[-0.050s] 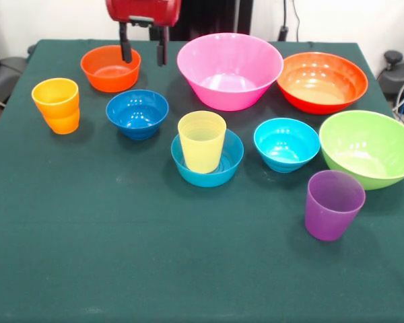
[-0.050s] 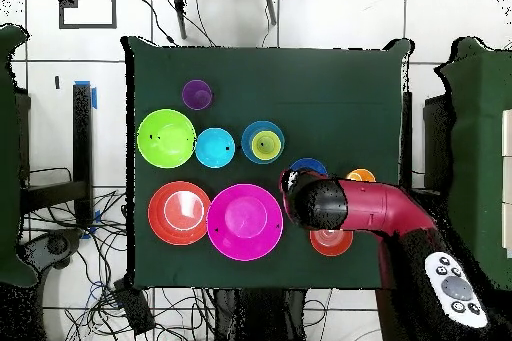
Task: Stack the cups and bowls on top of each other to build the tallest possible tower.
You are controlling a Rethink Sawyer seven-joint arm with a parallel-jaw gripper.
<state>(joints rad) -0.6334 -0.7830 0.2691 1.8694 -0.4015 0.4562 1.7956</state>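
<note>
A: From the front, where does the job stand?

B: Early, I'd judge. The tower (image 1: 206, 155) is only two pieces: the yellow cup (image 1: 202, 140) upright in the mid-blue small bowl (image 1: 219, 168) near the middle of the table (image 1: 155, 256). Everything else sits loose. The gripper (image 1: 143, 48) hangs at the far side, its two fingers apart with nothing between them, one over the rim of the small orange-red bowl (image 1: 110, 68) and the other just beside it.

A: So what does the next move call for?

B: Choosing a piece and closing on its rim; that small bowl is the nearest candidate (only a guess). Whatever goes on must be centred over the yellow cup, which is narrow and could tip.

A: Count them from this side.

B: Three cups: yellow, the orange cup (image 1: 56, 105) at one edge, the purple cup (image 1: 332, 204) nearest the camera. Four small bowls: orange-red, the dark blue bowl (image 1: 137, 113), mid-blue, the cyan bowl (image 1: 287, 144). Three large: the pink bowl (image 1: 229, 70), the large orange-red bowl (image 1: 322, 81), the lime green bowl (image 1: 369, 147).

A: And from overhead?

B: The arm (image 2: 365, 207) lies across one side, covering part of the small orange-red bowl, the dark blue bowl and the orange cup. The fingers themselves are hidden there. The yellow cup still reads as a ring inside its bowl, beside the cyan one, and the three large bowls cluster together. Same ten pieces.
</note>
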